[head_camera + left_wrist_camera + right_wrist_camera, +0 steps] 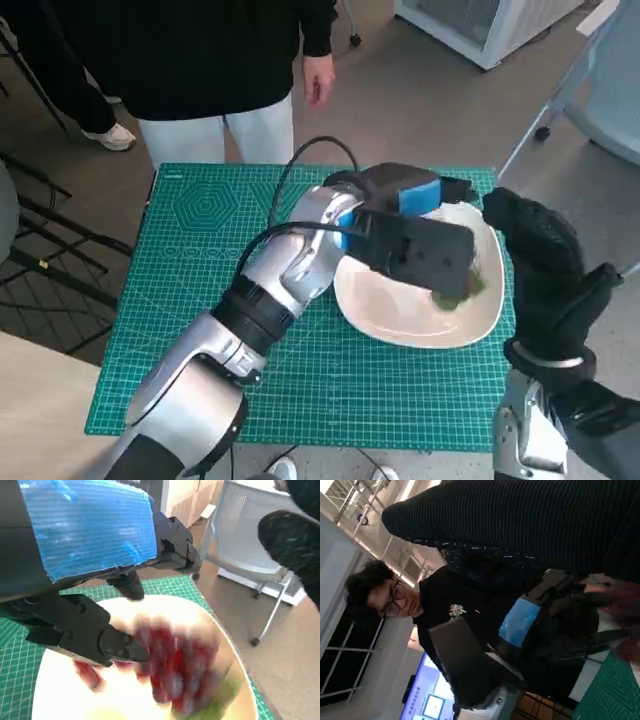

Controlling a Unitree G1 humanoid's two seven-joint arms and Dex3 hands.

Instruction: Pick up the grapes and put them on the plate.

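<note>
One bunch of grapes [175,672], red and blurred in the left wrist view, sits over the white plate [400,315] on the worktop's [200,290] right side, at the left robot hand's [415,245] fingertips [117,645]; whether it is pinched or released I cannot tell. Grapes are likely soft, light and easily bruised, best taken by the stem. Right robot hand [545,265] hovers near, holding nothing, fingers loosely curled. No writing is legible.

A lab or office: green cutting mat [200,290], wheeled chair [260,545], and a lit monitor [432,700].
</note>
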